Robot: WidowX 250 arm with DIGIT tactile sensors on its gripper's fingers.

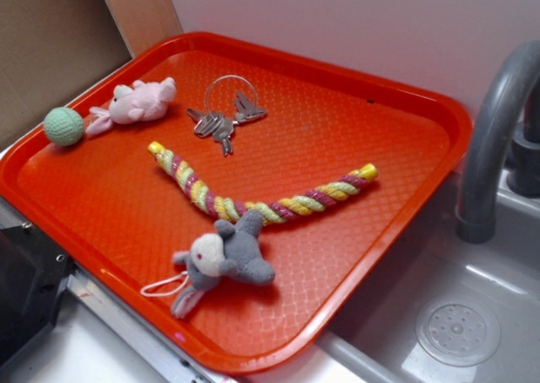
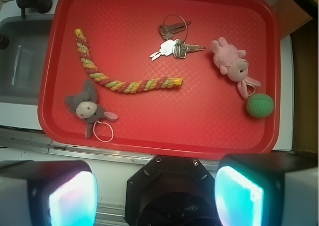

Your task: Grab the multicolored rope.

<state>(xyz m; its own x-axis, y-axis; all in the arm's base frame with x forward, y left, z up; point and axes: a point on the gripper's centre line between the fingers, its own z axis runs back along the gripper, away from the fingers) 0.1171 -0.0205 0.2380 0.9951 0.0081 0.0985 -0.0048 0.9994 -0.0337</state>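
The multicolored rope (image 1: 253,196) (image 2: 119,76), twisted from yellow, magenta and pale green strands with yellow ends, lies in a shallow curve across the middle of the red tray (image 1: 388,130) (image 2: 149,131). In the wrist view my gripper (image 2: 157,196) hangs high above the tray's near edge, well apart from the rope. Its two fingers (image 2: 72,198) stand wide apart with nothing between them. The exterior view does not show the gripper.
A grey plush animal (image 1: 232,258) (image 2: 85,105) lies against the rope's middle. A pink plush (image 1: 139,102) (image 2: 232,64), a green ball (image 1: 64,126) (image 2: 259,105) and a key ring (image 1: 224,113) (image 2: 173,43) share the tray. A grey faucet (image 1: 494,138) and sink (image 1: 460,324) flank it.
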